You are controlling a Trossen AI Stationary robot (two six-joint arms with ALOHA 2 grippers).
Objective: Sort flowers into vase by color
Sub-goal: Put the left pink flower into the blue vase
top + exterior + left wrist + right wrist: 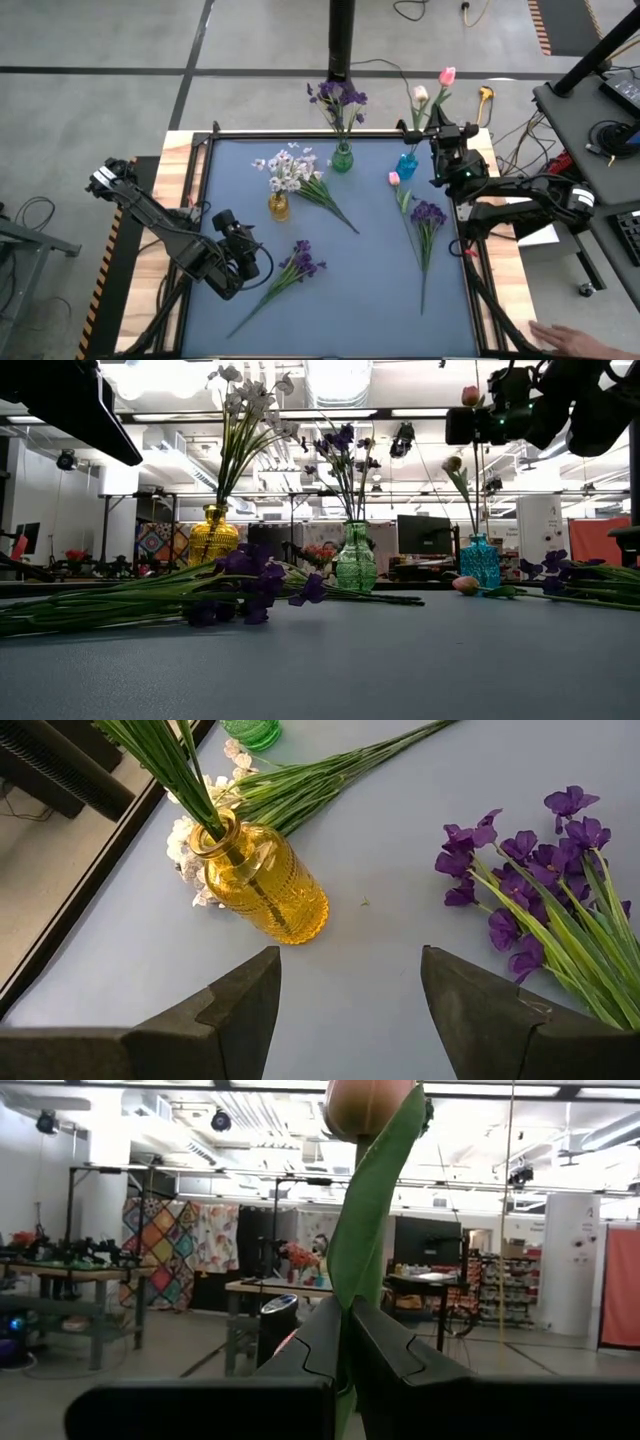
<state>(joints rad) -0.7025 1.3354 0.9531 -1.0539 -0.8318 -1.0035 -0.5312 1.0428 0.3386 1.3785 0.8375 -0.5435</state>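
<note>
A: What does the view from above give you?

B: My right gripper (447, 133) is over the far right corner of the blue surface (370, 290), closed on the green stem of a pink tulip-like bud (447, 75), right beside the blue glass vase (406, 164), which already carries a pale bud. My left gripper (250, 262) sits low near the left edge, partly spread and holding nothing. A dark purple blossom sprig (303, 260) lies just beside it. The amber glass vase (279, 207) holds white small-blossom sprays (288, 166), with another white spray lying flat next to it. The green glass vase (342, 157) at the far edge holds purple blooms. One more pink bud (394, 178) and a purple cluster (428, 212) lie flat towards the right edge.

A: And from surface height?

B: Three vases stand in a row: amber (213, 536), green (355, 560), blue (479, 562). Purple blossoms (250, 578) lie in front.

A: Your left wrist?

B: My fingers (245, 1005) stand apart with bare surface between them, the amber vase (275, 890) ahead and purple flowers (530, 885) off to one side.

A: Right wrist?

B: The fingers (400, 1345) are pressed together on the tulip's green leaf (375, 1200), with the bud (368, 1105) above.
</note>
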